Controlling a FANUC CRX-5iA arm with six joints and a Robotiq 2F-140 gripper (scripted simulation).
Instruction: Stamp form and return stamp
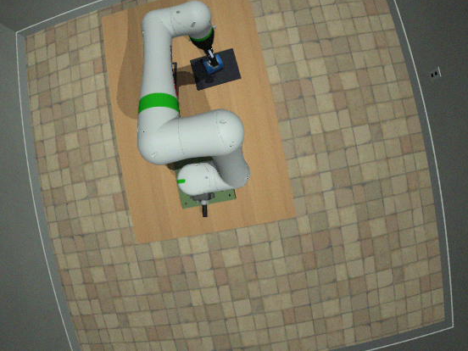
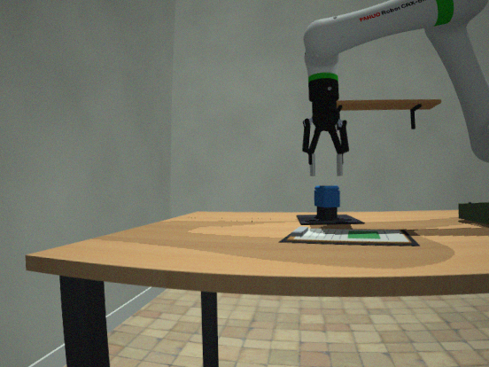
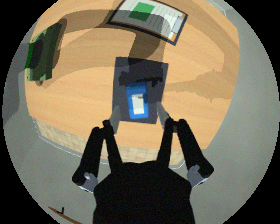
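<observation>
The blue stamp (image 2: 327, 199) stands upright on the dark mat (image 2: 329, 221) on the wooden table. It also shows in the top view (image 1: 213, 64) and in the wrist view (image 3: 138, 103). My gripper (image 2: 326, 170) hangs straight above the stamp, fingertips a short way above its top, half open and empty. The form (image 2: 350, 236) lies in front of the mat on a dark board, with a green field (image 2: 363, 235) free of any mark. In the wrist view the form (image 3: 146, 17) is beyond the mat. In the top view my arm hides the form.
A green base plate (image 1: 206, 197) carries my arm at the table's near end. A wooden shelf (image 2: 389, 104) on brackets hangs on the back wall behind my gripper. The table edge runs in front of the form.
</observation>
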